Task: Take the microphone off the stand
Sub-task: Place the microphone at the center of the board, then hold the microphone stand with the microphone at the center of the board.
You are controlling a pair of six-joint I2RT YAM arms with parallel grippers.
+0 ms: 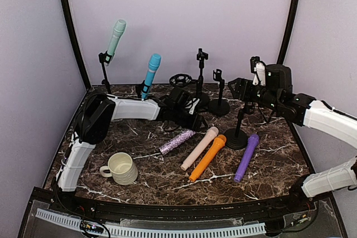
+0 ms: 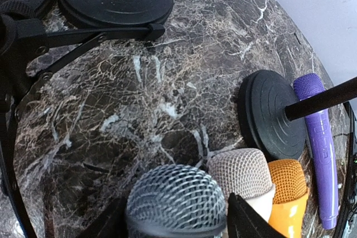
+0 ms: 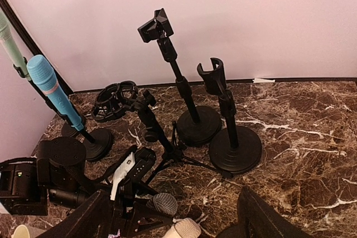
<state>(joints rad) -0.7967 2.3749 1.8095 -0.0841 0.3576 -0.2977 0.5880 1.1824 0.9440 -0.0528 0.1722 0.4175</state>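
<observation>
Between left fingers [image 2: 245, 218], grey mesh-headed microphone [image 2: 175, 202].

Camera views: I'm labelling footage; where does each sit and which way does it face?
Top external: above and behind the bases, looking down on the table; left arm and right arm show.
Left wrist: low over the table, facing down; left gripper flanks a grey microphone head.
Right wrist: raised, facing the back wall and stands; right gripper at the bottom.
Top and left wrist share the purple microphone.
</observation>
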